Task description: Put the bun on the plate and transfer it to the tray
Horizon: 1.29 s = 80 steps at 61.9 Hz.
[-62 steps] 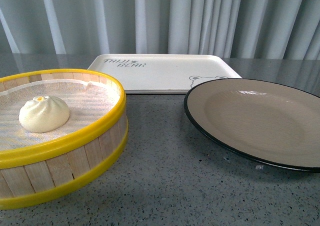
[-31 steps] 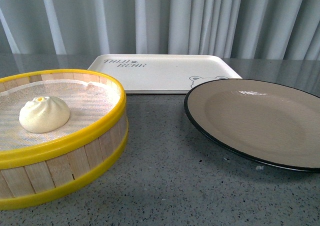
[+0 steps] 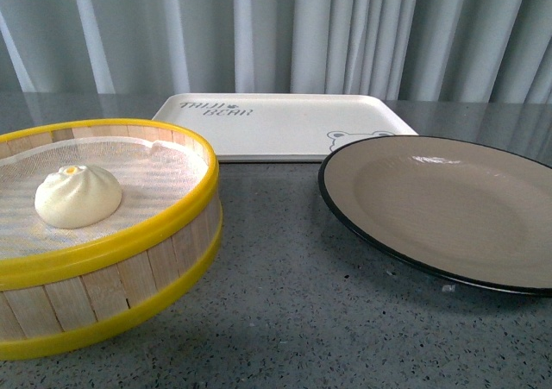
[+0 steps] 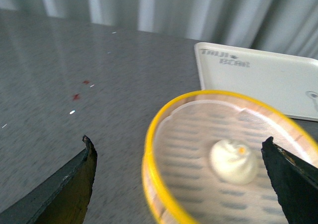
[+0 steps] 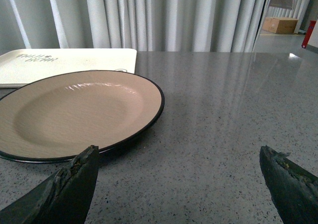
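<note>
The white bun sits inside the yellow-rimmed steamer basket at the front left. It also shows in the left wrist view, blurred. The grey-brown plate with a black rim lies at the right, empty, and shows in the right wrist view. The cream tray lies behind both. My left gripper is open above the basket's near rim, the bun close to one finger. My right gripper is open over bare table beside the plate. Neither arm shows in the front view.
The grey speckled table carries everything. Pale curtains hang behind it. Small red specks lie on the table away from the basket. A cardboard box stands far off past the table.
The front view has shifted very slightly; the bun, plate and tray keep their places.
</note>
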Available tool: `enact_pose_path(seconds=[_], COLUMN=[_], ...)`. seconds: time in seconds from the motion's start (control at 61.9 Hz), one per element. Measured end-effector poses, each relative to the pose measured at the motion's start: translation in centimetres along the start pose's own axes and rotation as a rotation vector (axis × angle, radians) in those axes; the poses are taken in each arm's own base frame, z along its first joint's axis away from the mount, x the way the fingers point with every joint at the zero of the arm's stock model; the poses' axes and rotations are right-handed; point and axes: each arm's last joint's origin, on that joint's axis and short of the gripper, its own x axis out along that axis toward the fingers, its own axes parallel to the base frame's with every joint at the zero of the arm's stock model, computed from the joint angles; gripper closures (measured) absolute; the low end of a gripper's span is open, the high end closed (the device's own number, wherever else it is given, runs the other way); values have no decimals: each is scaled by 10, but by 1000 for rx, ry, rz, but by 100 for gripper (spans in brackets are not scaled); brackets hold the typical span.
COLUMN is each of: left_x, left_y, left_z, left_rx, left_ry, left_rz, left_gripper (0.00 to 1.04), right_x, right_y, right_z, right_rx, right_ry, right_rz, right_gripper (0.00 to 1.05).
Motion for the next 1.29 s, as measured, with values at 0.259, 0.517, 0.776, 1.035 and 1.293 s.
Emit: enact_pose_path(seconds=[0.259, 0.517, 0.776, 1.035, 1.293], left_x=[63, 78, 91, 99, 107], left_y=[-48, -63, -66, -59, -55], left_z=[2, -14, -17, -22, -29], left_rx=[90, 113, 132, 158, 168], left_ry=[261, 382, 396, 409, 445], left_rz=[-108, -104, -60, 15, 51], left_gripper=[7, 7, 7, 7, 7], right_x=[0, 0, 0, 0, 0], right_y=[0, 0, 0, 0, 0], right_z=[0, 0, 0, 0, 0], right_rx=[0, 0, 0, 0, 0], right_ry=[0, 0, 0, 0, 0], right_rz=[0, 0, 0, 0, 0], right_gripper=[9, 9, 9, 9, 9])
